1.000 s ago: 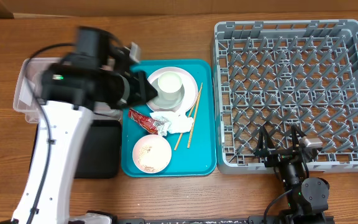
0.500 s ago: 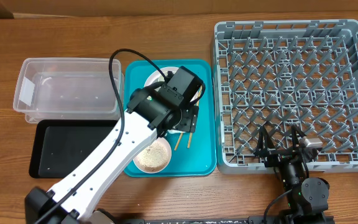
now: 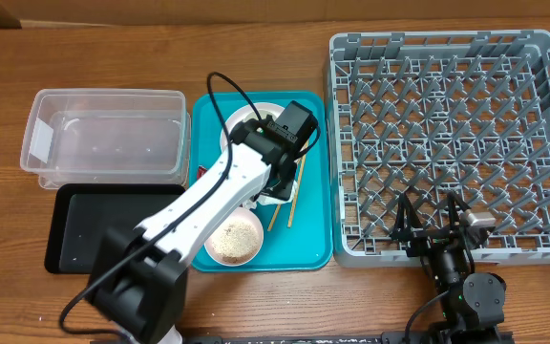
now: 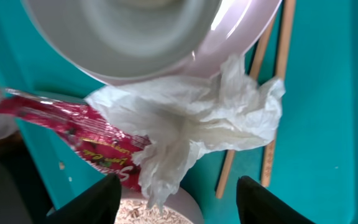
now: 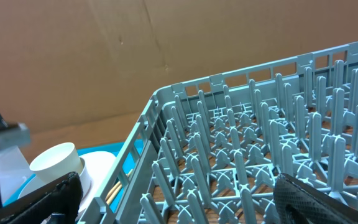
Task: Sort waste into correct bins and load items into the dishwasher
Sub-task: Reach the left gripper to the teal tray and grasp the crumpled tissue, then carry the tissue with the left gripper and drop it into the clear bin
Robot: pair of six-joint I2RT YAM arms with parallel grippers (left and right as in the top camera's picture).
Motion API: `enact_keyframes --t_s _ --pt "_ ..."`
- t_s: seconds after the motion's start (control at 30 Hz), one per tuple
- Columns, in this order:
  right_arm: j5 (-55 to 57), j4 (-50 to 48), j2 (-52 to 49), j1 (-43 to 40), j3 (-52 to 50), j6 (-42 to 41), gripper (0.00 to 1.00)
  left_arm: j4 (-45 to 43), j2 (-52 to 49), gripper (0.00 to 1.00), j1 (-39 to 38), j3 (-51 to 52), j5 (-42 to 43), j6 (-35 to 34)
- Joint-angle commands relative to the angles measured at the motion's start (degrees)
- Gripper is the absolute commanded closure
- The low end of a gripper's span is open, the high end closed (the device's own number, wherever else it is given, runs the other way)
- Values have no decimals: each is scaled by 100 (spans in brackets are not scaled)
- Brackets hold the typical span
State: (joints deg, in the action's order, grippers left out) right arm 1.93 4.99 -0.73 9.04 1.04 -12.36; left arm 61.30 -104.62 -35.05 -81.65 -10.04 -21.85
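Well, by the grey rack (image 3: 447,143) the right fingers (image 5: 42,199) are spread wide, and on the teal tray (image 3: 313,239), beside the plate (image 4: 241,37), the left fingers (image 4: 98,199) hang apart and empty over the napkin (image 4: 210,124) touching the red wrapper (image 4: 73,127), so one pinch might grab both.

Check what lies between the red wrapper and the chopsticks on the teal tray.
The crumpled white napkin lies between the red wrapper and the chopsticks, touching both; the left wrist view shows this clearly.
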Motion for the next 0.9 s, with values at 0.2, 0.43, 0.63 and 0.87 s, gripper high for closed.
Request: enact_keyframes --t_s 0.2,0.43,0.63,0.87 --pt "50 -39 39 -17 -59 35 0 -66 -404 44 420 92 861 431" --pt "50 -39 39 -17 -59 35 0 -236 -404 48 382 256 1167 380" --pt "50 -39 39 -17 -59 35 0 -319 -404 91 365 551 1014 208" --pt "50 -39 39 -17 -59 35 0 -299 -402 96 380 505 994 216"
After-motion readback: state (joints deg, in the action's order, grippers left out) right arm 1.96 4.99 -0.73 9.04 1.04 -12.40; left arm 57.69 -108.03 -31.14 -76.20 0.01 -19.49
